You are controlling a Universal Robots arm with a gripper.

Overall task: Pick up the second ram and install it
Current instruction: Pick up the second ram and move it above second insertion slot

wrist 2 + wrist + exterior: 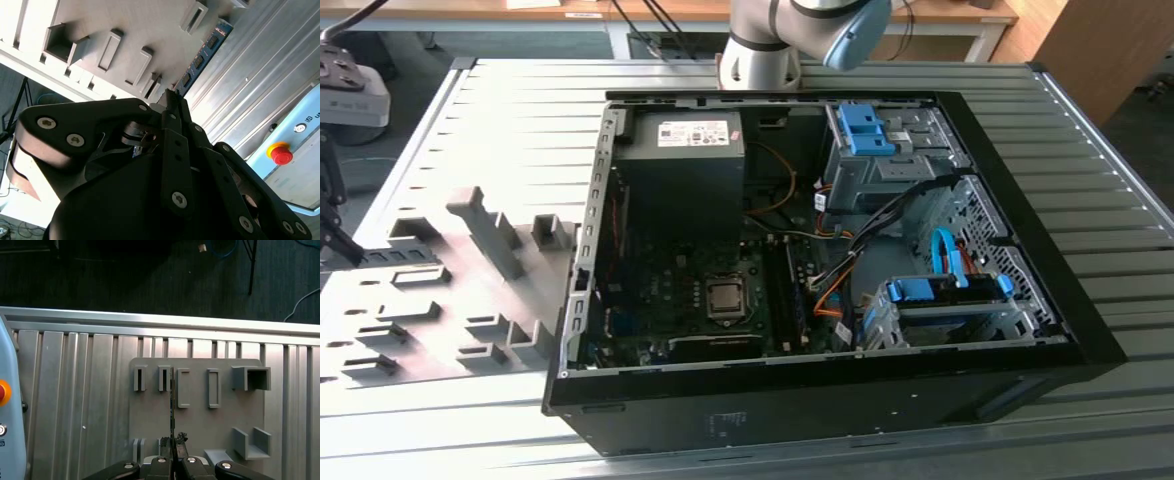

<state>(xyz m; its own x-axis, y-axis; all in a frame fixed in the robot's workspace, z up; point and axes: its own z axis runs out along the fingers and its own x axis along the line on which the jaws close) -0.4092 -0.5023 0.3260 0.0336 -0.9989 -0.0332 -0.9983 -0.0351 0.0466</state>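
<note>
Gripper (pixel 172 441) clamps second ram's (pixel 200 59) near end, edge-up above grey fixture (pixel 200 422)

- In the second wrist view the gripper (pixel 172 97) hides the near end of the memory stick (pixel 206 47).
- In the first wrist view the memory stick (pixel 172 400) shows only edge-on; the picture's edge cuts off the gripper (pixel 172 441).
- An edge cuts off the control box (pixel 287 145) in both wrist views.
- In the exterior view the robot arm (pixel 781 35) is cut off above, the grey plate (pixel 454 300) at the exterior view's left.
- Slots (pixel 783 290) in the computer case (pixel 787 420): too small to tell whether filled.
</note>
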